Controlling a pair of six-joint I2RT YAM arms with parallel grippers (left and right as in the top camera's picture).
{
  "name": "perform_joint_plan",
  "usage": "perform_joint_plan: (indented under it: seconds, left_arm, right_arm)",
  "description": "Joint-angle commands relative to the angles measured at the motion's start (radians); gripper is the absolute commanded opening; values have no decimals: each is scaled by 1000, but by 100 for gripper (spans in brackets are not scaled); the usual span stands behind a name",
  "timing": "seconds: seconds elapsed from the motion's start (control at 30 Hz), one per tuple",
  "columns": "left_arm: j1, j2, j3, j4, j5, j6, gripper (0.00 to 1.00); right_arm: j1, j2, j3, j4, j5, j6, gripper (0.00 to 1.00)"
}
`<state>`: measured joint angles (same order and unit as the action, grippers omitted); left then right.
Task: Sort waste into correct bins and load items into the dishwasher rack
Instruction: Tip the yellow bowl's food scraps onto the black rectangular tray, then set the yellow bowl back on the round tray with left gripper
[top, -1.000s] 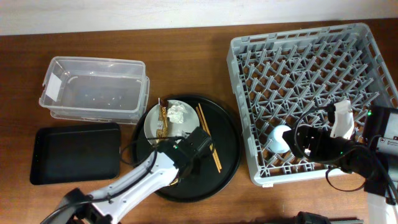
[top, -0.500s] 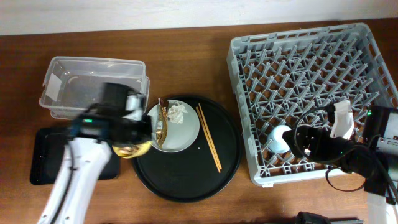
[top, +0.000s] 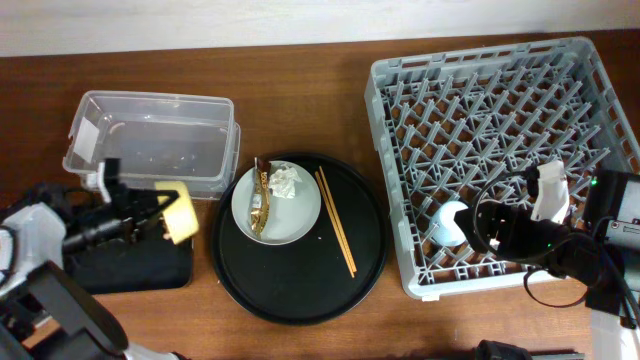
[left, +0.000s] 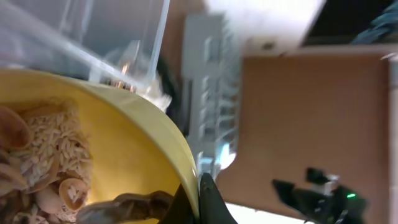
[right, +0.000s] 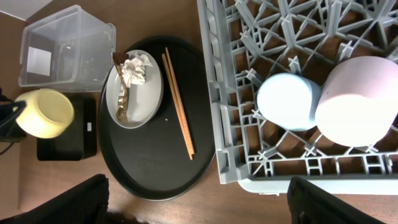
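Yellow marked the piece in hand

Overhead: my left gripper clamped the yellow bowl by its rim. The bowl lay tipped on its side over a corner of the flat black tray, just beside the clear tub. The grey plate, carrying the tissue and the wrapper, sat with the chopsticks on the round black tray. The table was brown wood, with a pale wall behind it.

Left wrist: the food scraps lay inside the bowl, one finger on its lip. To empty it well, I judged, the rim should sit inside the chosen bin's walls before tilting further, and the pour should be slow so nothing reached the wood.

Right wrist: my right gripper stood wide and empty above the rack, where the light-blue cup and the pink cup rested touching
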<state>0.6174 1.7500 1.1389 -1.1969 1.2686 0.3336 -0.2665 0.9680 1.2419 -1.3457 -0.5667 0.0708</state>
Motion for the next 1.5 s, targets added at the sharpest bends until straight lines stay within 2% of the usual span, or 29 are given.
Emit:
perform_joint_plan:
  seconds: [0.0, 0.07, 0.23, 0.27, 0.3, 0.37, 0.4, 0.43, 0.47, 0.5, 0.53, 0.57, 0.6, 0.63, 0.67, 0.7, 0.73, 0.77, 0.83, 0.87, 0.9, 0.93, 1.0, 1.07, 1.1, 1.17, 1.23, 1.4, 1.47]
  left_arm:
    - [78, 44, 6, -10, 168, 88, 0]
    - [87, 54, -6, -39, 171, 89, 0]
    - [91, 71, -53, 4, 199, 156, 0]
    - [93, 74, -56, 44, 183, 139, 0]
    - [93, 77, -58, -2, 185, 116, 0]
    - [93, 77, -58, -41, 226, 251, 0]
    - [97, 80, -58, 6, 207, 238, 0]
    - [100, 84, -58, 11, 201, 174, 0]
    - [101, 87, -59, -51, 222, 180, 0]
    - [101, 85, -58, -71, 257, 273, 0]
    - [106, 85, -57, -26, 255, 283, 0]
    - [114, 91, -58, 8, 234, 173, 0]
    - [118, 92, -59, -33, 238, 137, 0]
    - [117, 89, -59, -109, 265, 229, 0]
    - [111, 82, -58, -153, 290, 379, 0]
    - [108, 79, -58, -152, 283, 426, 0]
    - [107, 83, -58, -148, 272, 363, 0]
    - [103, 84, -58, -208, 270, 357, 0]
    - [84, 70, -57, -291, 267, 541, 0]
    - [78, 68, -50, -248, 245, 530, 0]
    - [82, 69, -50, -221, 245, 401, 0]
    - [79, 67, -50, -241, 263, 412, 0]
    - [63, 56, -44, -220, 266, 517, 0]
    - [63, 58, -38, -172, 232, 367, 0]
    - [59, 55, -38, -222, 233, 369, 0]
    - [21, 27, -37, -333, 190, 500, 0]
    - [-33, -6, -24, -365, 108, 492, 0]
    - [-211, -89, 25, -338, -52, 244, 0]
    - [-309, -131, 37, -266, -188, 53, 0]
  right_arm:
    - [5, 0, 13, 7, -9, -11, 92]
    - [5, -1, 13, 6, -8, -11, 92]
    - [5, -1, 13, 5, -9, -11, 92]
    - [5, -1, 13, 6, -9, -11, 92]
    - [5, -1, 13, 6, -9, -11, 92]
    - [5, -1, 13, 3, -9, -11, 92]
    - [5, -1, 13, 3, -9, -11, 92]
    - [5, -1, 13, 2, -9, -11, 92]
    - [5, -1, 13, 0, -9, -11, 92]
    - [5, -1, 13, -2, -9, -11, 92]
    - [5, -1, 13, -1, -9, -11, 92]
    - [5, -1, 13, -1, -10, -11, 92]
    - [5, -1, 13, -2, -9, -11, 92]
    - [5, -1, 13, -4, -9, -11, 92]
    - [5, -1, 13, -5, -9, -11, 92]
    - [5, -1, 13, -5, -9, -11, 92]
    - [5, -1, 13, -4, -9, -11, 92]
    - [5, -1, 13, -5, -9, -11, 92]
    - [5, -1, 13, -5, -8, -11, 92]
    - [5, -1, 13, -4, -9, -11, 92]
    - [5, 0, 13, -2, -9, -11, 92]
    - [5, 0, 13, -3, -9, -11, 92]
    - [5, -1, 13, -6, -9, -11, 92]
    - [5, -1, 13, -5, -9, -11, 92]
    - [5, -1, 13, -6, -9, -11, 92]
    - [5, -1, 13, -6, -9, -11, 92]
    - [5, 0, 13, -3, -9, -11, 93]
    - [5, 0, 13, -2, -9, -11, 93]
    - [5, 0, 13, -2, -9, -11, 93]
